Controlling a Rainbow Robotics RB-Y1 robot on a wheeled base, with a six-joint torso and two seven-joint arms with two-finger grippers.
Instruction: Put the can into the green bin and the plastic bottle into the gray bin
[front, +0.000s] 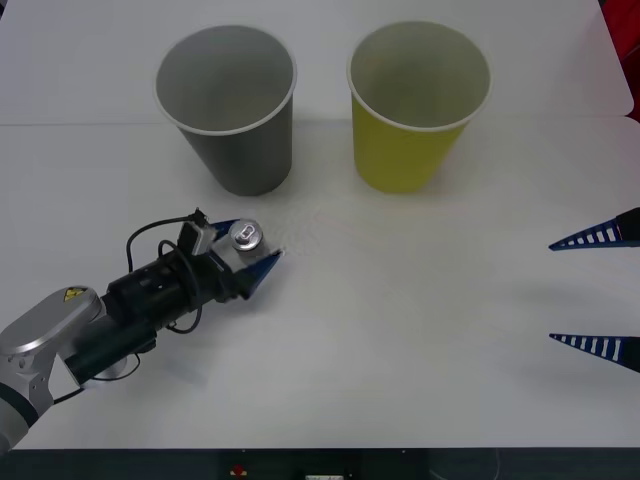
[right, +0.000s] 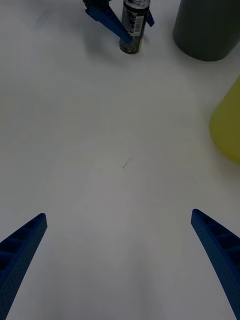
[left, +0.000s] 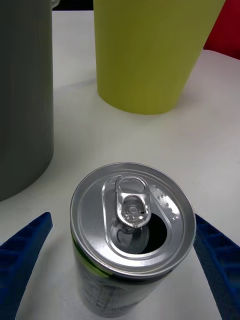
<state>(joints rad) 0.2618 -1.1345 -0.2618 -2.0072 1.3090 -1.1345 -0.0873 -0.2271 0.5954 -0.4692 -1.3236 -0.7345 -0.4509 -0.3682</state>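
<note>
Item: can (front: 245, 236), upright on table (front: 420, 330), near gray bin (front: 228, 105). Opened, judged light, thin-walled, slick; best gripped mid-body. Left gripper (front: 256, 256) spread either side, contact unclear. Right gripper (front: 594, 290) spread, parked.

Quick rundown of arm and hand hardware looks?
The left hand has blue, ribbed, wedge-shaped fingers on a black cylindrical wrist with looping black cables and a small silver-gray block on top. Its forearm is a silver-gray shell with a yellow warning sticker. The right hand has two matching blue ribbed tapered fingers.
</note>
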